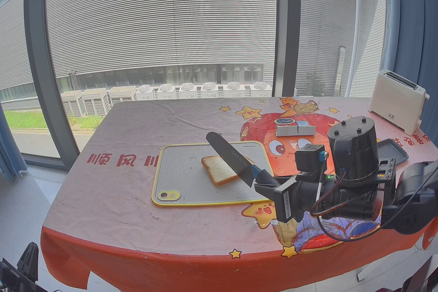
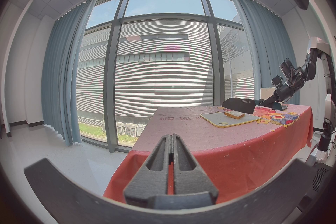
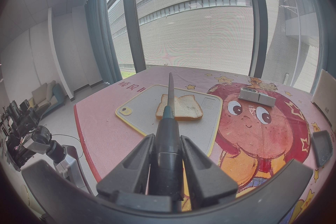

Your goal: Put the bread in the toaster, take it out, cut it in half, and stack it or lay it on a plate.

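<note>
One knife (image 1: 230, 155) is clamped by its handle in the right gripper (image 1: 267, 183), lower right of centre in the head view. Its blade crosses the right edge of the bread (image 1: 218, 169); contact cannot be judged. The slice lies uncut on the cutting board (image 1: 182, 179), mid-frame. The toaster (image 1: 396, 100) stands at the right edge. Left gripper (image 2: 170, 140): fingers pressed together, holding nothing, well apart from the table (image 2: 196, 130).

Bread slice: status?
Right gripper shut on black knife, blade over uncut tan bread slice on grey cutting board. Left gripper shut, empty. Nothing blocking.
</note>
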